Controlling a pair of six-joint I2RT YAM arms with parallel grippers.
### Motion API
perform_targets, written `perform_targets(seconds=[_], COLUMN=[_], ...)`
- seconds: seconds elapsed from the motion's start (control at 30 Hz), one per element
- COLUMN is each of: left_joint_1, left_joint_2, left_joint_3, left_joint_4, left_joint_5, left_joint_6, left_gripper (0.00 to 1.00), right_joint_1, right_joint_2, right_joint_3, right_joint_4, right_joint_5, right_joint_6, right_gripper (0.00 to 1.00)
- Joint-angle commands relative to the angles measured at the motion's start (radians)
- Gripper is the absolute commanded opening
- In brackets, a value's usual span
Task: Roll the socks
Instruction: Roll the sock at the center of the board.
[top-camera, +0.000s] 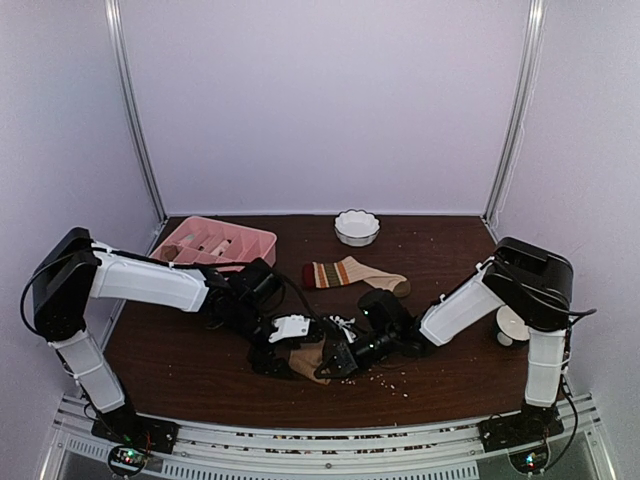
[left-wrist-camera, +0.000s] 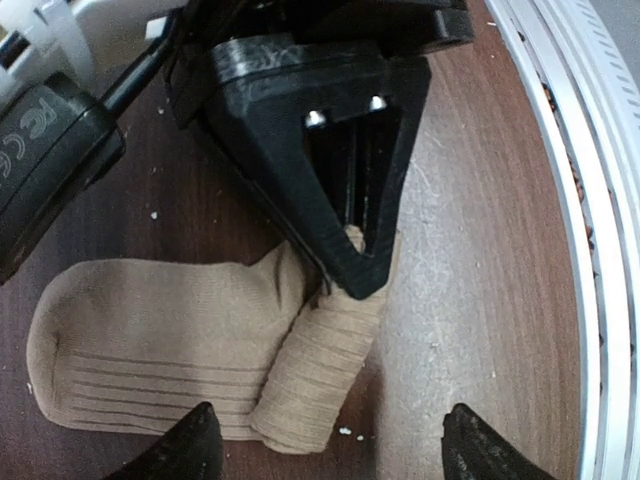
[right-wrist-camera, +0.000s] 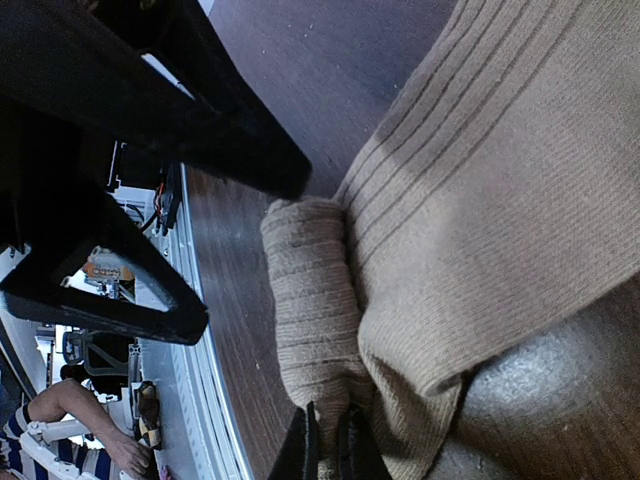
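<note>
Socks lie apart on the dark brown desk (top-camera: 440, 262): the tan sock (top-camera: 305, 362) is near the front edge between the two arms, and the striped sock (top-camera: 352, 272) is farther back near the middle. Left arm (top-camera: 150, 280) reaches in from the left side and right arm (top-camera: 470, 300) from the right, and both come together low over the tan sock. Pink tray (top-camera: 215, 243) sits at the back left, well apart from either sock. The striped sock lies flat, red-green cuff to the left and dark toe to the right, with nothing touching it. The tan sock lies flat on the wood, one end turned over into a short tight roll (left-wrist-camera: 320, 370) that rests against the flat part. White scalloped bowl (top-camera: 357, 228) stands at the back, just behind the striped sock. Left fingers (top-camera: 270, 360) are spread wide and hold nothing; in the left wrist view one tip is over the flat part of the sock, the other over bare wood, with the roll between them. Right fingers (left-wrist-camera: 355, 268) are closed together, pinching a bit of the tan knit at the upper end of the roll
</note>
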Motion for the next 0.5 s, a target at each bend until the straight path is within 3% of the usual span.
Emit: perform_targets(seconds=[0.0,0.2,0.47], left_joint_1=[-0.004,-0.025,-0.058], left_joint_2=[0.047,0.067,0.058], left_joint_3=[0.019,0.018,0.008], left_joint_4=[0.064,0.075,0.105], left_joint_5=[0.012,0.01,-0.018], left_joint_6=[0.039,0.054,0.049], left_gripper=[0.71,0.53,0.48], right_joint_1=[-0.021,-0.021,-0.021], right_joint_2=[0.093,0.089,0.081], right_joint_3=[-0.075,-0.077,-0.072], right_joint_4=[-0.264,-0.25,-0.245], right_joint_5=[0.143,0.146,0.147], right_joint_6=[0.006,0.019,0.039], right_gripper=[0.0,0.0,0.0])
